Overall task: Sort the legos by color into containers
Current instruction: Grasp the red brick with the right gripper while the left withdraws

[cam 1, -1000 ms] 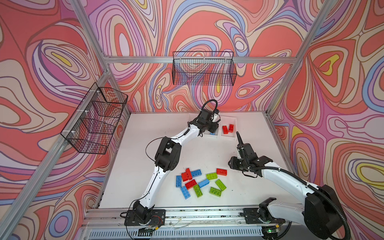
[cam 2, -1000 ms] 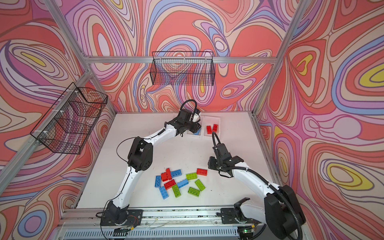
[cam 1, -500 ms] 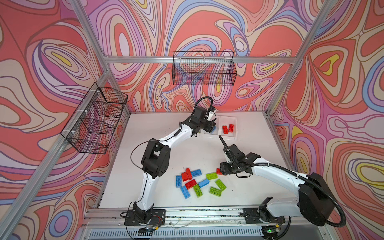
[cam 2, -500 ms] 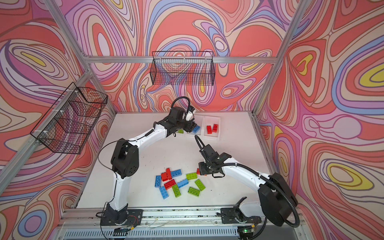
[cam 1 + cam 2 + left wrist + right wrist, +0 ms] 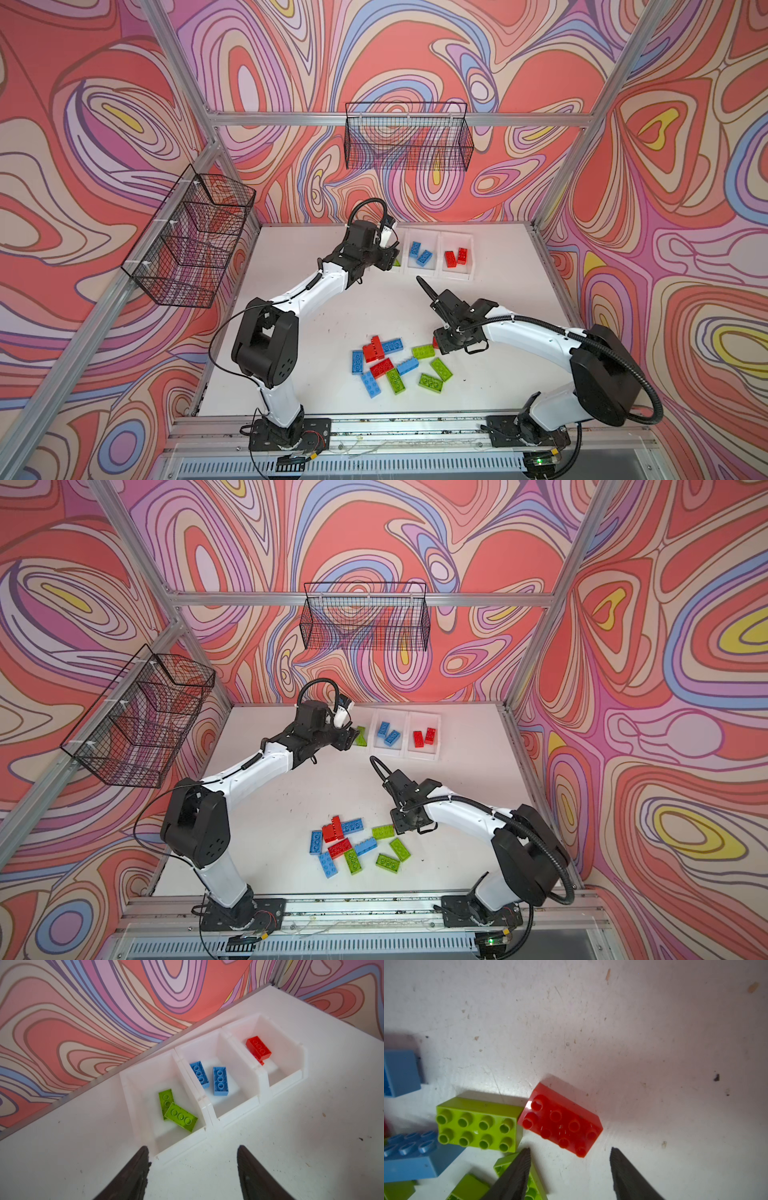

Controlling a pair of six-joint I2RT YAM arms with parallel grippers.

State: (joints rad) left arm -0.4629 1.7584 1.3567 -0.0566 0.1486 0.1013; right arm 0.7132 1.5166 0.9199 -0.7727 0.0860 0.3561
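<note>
White plastic containers (image 5: 236,1111), three joined bins, held six colour-sorted legos (image 5: 220,1080); others lay loose on the white table (image 5: 332,324). Left gripper (image 5: 193,1150), jaws apart, empty, faced the bins; right gripper (image 5: 570,1149), jaws apart, hung near a loose red rectangular brick (image 5: 560,1124).

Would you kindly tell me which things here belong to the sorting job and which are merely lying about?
Job: loose lego pile; three joined white bins; sorted bricks inside them.
Lying about: back-wall black wire basket; side-wall black wire basket.
</note>
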